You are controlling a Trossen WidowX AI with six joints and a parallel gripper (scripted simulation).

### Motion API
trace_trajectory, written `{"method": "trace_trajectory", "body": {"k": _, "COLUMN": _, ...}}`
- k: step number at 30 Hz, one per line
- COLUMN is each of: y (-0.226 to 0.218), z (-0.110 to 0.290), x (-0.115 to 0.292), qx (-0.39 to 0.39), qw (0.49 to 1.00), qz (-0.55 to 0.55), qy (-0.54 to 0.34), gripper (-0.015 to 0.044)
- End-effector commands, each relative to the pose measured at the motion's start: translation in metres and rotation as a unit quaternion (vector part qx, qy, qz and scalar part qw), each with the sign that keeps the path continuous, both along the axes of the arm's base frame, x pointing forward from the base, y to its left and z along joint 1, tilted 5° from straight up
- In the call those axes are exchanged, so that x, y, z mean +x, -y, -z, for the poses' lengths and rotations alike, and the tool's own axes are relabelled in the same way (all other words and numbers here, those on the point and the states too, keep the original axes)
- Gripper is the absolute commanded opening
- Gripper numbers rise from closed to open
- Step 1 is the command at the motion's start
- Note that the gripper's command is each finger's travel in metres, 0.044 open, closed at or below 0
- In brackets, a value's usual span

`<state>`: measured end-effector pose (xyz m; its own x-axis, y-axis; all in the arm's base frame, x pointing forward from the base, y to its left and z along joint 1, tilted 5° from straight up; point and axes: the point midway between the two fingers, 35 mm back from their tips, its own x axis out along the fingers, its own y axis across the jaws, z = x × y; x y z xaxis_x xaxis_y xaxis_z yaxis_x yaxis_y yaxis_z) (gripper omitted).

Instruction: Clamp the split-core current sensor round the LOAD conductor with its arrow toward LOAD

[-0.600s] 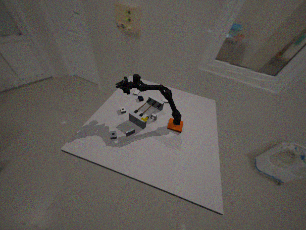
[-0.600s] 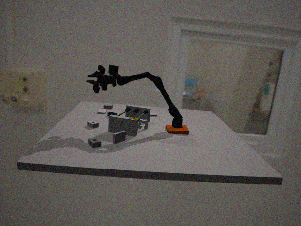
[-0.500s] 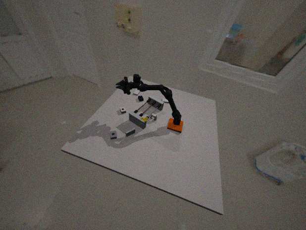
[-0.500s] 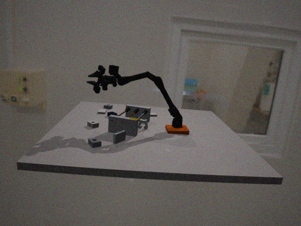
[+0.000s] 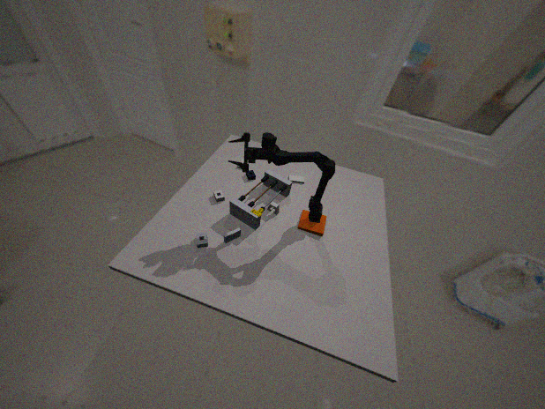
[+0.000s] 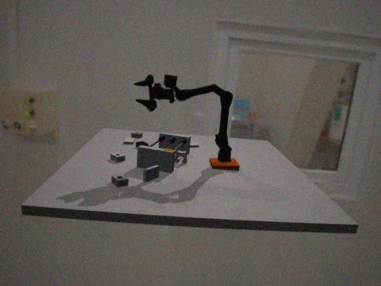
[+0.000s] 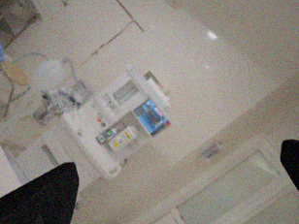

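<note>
A small whitish open-jawed piece [image 5: 274,208] [image 6: 185,158], which looks like the sensor, stands on the table close beside the right side of the grey conductor rack [image 5: 242,213] [image 6: 154,158]. Its arrow cannot be made out. Three thin conductors run between the rack's two walls. A yellow marker [image 5: 257,211] [image 6: 169,150] is at the front wall, by the right-hand conductor [image 5: 274,197] [image 6: 179,147]; its lettering is unreadable. My gripper [image 5: 229,152] [image 6: 135,92] [image 7: 181,162] is wide open and empty, high above the table's far left part, pointing sideways away from the base.
Grey blocks with dark square tops [image 5: 219,196] [image 6: 119,180] stand left of the rack. An upright grey plate [image 5: 232,234] [image 6: 151,173] is before its front wall. A dark blue block [image 5: 250,174] [image 6: 142,143] lies behind left, a flat white piece [image 5: 295,179] [image 6: 194,145] behind right.
</note>
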<state>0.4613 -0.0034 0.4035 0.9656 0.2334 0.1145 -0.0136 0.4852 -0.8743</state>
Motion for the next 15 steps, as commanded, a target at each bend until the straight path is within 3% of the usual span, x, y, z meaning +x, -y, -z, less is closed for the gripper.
{"method": "trace_trajectory", "body": {"k": 1, "y": -0.006, "z": 0.025, "x": -0.064, "qx": 0.222, "qw": 0.973, "qz": 0.029, "qy": -0.058, "gripper": 0.044}}
{"method": "trace_trajectory", "body": {"k": 11, "y": -0.004, "z": 0.077, "x": -0.142, "qx": 0.492, "qw": 0.864, "qz": 0.059, "qy": -0.088, "gripper": 0.044}}
{"method": "trace_trajectory", "body": {"k": 15, "y": -0.003, "z": 0.081, "x": -0.146, "qx": 0.504, "qw": 0.857, "qz": 0.06, "qy": -0.088, "gripper": 0.044}}
